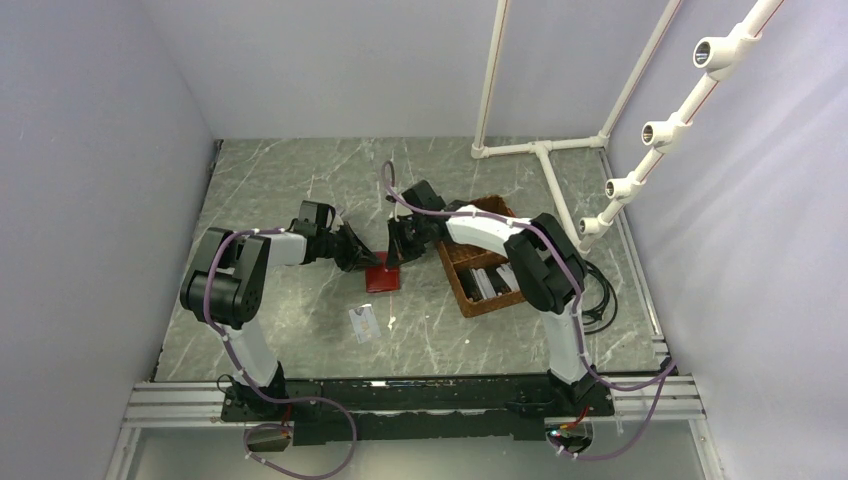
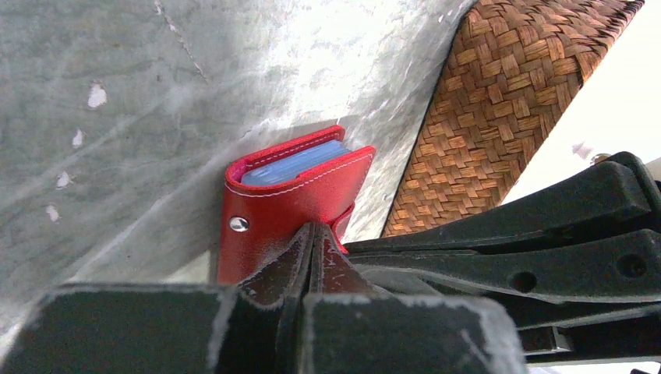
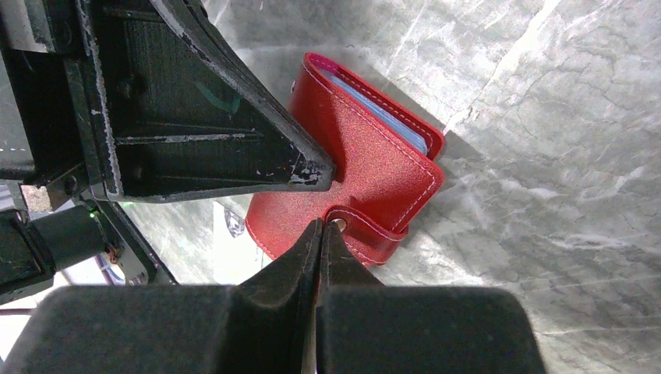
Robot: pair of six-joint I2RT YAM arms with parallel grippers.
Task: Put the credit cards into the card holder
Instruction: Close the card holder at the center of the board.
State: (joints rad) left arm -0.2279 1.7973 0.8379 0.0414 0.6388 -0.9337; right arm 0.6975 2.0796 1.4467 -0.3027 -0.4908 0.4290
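Note:
The red card holder (image 1: 383,272) lies folded on the grey marble table, with light blue cards (image 2: 296,162) showing in its open edge. My left gripper (image 1: 364,260) is shut, its tips (image 2: 312,234) pressed against the holder's cover beside the snap stud (image 2: 239,224). My right gripper (image 1: 402,252) is shut too, its tips (image 3: 321,227) at the loose snap tab (image 3: 374,234), which stands unfastened. The cards (image 3: 382,113) show in the holder (image 3: 366,167) in the right wrist view as well. One white-grey card (image 1: 364,323) lies flat on the table in front of the holder.
A brown woven compartment basket (image 1: 487,262) stands right of the holder, close to it (image 2: 507,101), with dark and white items inside. A white pipe frame (image 1: 545,150) stands at the back right. The enclosure's walls close in both sides.

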